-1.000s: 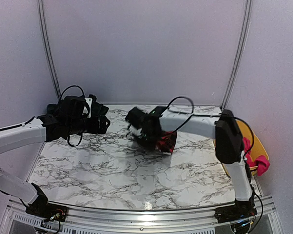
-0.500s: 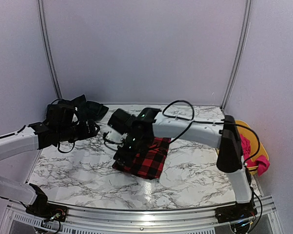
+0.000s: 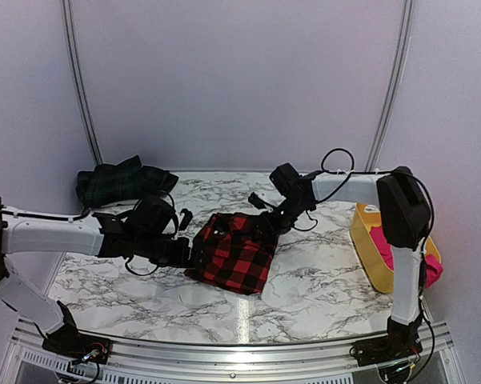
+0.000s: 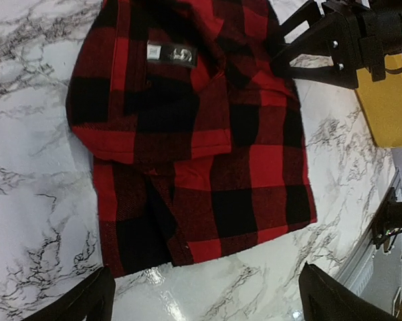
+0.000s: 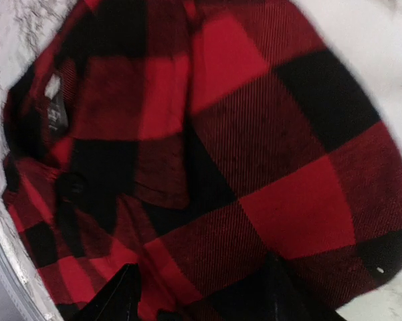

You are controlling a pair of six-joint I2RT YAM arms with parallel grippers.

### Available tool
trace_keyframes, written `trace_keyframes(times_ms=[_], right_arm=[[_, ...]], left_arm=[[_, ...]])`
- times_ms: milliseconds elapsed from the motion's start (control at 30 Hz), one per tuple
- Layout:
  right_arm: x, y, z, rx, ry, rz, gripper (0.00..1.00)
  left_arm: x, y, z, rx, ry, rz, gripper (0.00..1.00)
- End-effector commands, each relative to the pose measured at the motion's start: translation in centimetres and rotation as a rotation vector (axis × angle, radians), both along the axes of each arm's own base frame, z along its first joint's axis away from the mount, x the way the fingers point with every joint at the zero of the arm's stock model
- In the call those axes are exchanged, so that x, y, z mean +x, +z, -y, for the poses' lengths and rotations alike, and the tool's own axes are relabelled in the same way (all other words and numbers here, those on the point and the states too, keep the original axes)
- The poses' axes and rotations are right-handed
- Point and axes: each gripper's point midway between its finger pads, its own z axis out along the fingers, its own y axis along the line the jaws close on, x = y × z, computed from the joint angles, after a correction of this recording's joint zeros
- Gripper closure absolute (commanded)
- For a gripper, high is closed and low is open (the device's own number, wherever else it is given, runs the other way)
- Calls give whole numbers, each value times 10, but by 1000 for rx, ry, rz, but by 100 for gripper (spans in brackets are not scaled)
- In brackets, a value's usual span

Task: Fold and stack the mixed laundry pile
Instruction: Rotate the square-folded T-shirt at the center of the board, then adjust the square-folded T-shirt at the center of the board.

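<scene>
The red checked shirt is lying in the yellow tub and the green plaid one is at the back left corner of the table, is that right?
Not quite. The red checked shirt lies on the table, not in the yellow tub; the top view shows it. The green plaid one is at the back left corner, as you said.
</scene>
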Motion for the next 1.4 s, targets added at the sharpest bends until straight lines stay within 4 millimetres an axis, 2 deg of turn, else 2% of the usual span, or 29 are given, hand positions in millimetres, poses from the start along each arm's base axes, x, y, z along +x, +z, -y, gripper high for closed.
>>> trace_keyframes(times_ms=[0,67,133,233,300,333,367,433,500,600,700,833,900,1100,1167,1267,1367], right_arm=[[-33,-37,-6,57,45,-164,44],[-55,-49,-2,55,51,-218,45],[-84,-50,-2,69,63,-264,45],[-145,-30,-20,123,143,-317,43],[-186,-10,-35,175,214,-372,42],[-200,2,-38,207,233,-393,41],[-203,16,-39,237,237,-379,40],[-190,34,-29,245,196,-328,39],[-162,44,-11,245,118,-276,41],[-120,40,24,200,-12,-201,48],[-103,23,46,120,-74,-185,57],[-100,-1,55,68,-97,-227,62],[-102,-8,52,72,-82,-251,62],[-102,-25,48,61,-66,-302,53],[-103,-30,46,65,-58,-316,53],[-103,-35,40,88,-40,-338,59],[-101,-33,35,109,-29,-343,72]], left_arm=[[6,-34,11,37,9,-87,1],[15,-50,6,74,31,-117,1],[30,-61,-9,98,84,-143,1],[56,-69,-36,110,161,-166,6],[72,-63,-47,124,169,-129,6],[77,-58,-55,142,169,-118,6],[83,-49,-56,138,155,-98,6],[84,-37,-56,119,121,-74,5],[79,-26,-53,88,96,-67,6],[71,-18,-52,52,85,-72,15],[64,-20,-52,44,65,-83,28],[63,-31,-46,45,30,-117,47],[64,-38,-44,49,25,-134,51],[62,-60,-48,90,52,-196,53],[58,-65,-51,99,59,-213,53],[53,-67,-52,96,61,-229,55],[52,-69,-52,95,60,-237,59]])
